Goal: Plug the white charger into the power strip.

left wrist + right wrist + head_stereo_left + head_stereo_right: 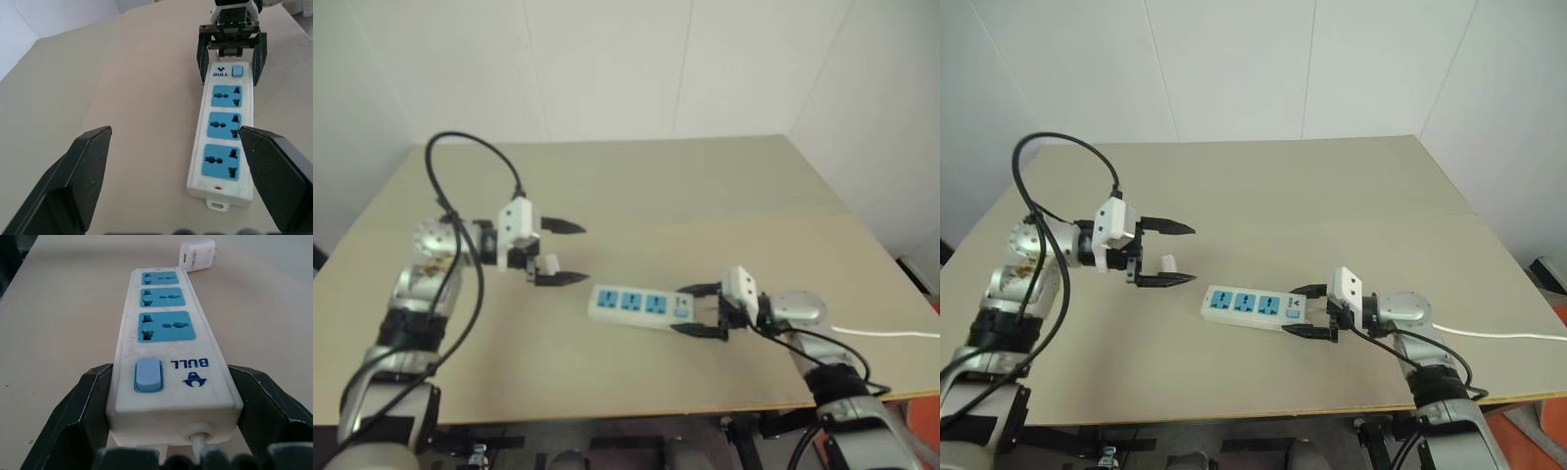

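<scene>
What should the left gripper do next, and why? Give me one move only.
Probably lower the open left gripper around the white charger, which stands on the table below its spread fingers, not yet held. The right gripper already brackets the switch end of the power strip, and all three blue sockets are free, so picking up the charger looks like the step still missing.

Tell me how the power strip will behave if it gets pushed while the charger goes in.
The power strip looks rigid, flat and long, so it probably won't tip. On the smooth table it could slide or pivot. The right gripper brackets its switch end, which should steady it.
</scene>
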Available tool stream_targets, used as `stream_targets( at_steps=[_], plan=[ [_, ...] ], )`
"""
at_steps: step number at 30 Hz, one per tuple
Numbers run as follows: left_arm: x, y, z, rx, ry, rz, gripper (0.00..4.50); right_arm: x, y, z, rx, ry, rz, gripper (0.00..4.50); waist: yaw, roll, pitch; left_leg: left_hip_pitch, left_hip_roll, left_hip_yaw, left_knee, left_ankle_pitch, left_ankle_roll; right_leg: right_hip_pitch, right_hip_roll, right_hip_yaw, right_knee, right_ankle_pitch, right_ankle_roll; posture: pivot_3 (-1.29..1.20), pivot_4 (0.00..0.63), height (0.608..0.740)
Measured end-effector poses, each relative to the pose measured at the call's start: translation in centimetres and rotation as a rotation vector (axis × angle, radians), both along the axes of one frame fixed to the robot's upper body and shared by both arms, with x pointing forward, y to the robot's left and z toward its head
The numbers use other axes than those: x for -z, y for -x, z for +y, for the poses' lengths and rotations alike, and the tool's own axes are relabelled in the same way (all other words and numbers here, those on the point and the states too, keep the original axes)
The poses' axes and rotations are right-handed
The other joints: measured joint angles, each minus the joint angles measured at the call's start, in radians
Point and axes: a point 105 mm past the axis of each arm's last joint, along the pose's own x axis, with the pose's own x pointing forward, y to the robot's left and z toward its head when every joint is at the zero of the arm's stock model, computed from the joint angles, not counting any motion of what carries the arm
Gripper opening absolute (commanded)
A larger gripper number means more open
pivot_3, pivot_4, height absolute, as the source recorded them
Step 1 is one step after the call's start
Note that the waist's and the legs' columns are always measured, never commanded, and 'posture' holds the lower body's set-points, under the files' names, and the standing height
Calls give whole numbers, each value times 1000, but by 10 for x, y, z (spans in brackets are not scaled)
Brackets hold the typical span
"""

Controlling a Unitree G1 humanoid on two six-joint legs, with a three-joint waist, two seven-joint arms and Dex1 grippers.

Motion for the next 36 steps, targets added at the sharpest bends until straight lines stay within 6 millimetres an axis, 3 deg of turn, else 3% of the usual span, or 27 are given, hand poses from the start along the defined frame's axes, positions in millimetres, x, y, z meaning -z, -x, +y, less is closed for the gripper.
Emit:
stream_targets(
  at_steps=[7,13,21,28,36],
  plan=[
    [-20,-22,22,140,-604,-240,4500,-4,-8,9,-64,17,17,3391,7,-1,2,-4,-1,0,0,0,0,-2,-1,0,-2,0,0,0,150,740],
    [-6,-24,6,396,-936,-345,4500,1,-5,13,-77,11,24,3391,4,-1,3,-11,-1,0,2,0,0,-9,-1,1,0,0,0,0,150,740],
    [2,-22,8,577,-1182,-395,4500,7,3,14,-75,0,45,3391,3,-2,3,-11,-1,0,3,0,1,-9,-1,1,0,0,0,0,150,740],
    [12,-16,6,768,-1264,-494,4500,10,9,15,-59,-5,55,3391,3,-2,3,-11,-1,0,4,0,1,-9,-1,1,1,0,0,0,150,740],
    [28,-30,8,765,-1350,-596,4500,12,12,16,-39,-11,58,3391,5,-2,3,-11,-2,-1,4,0,1,-9,-1,1,1,0,1,0,150,740]
  ],
)
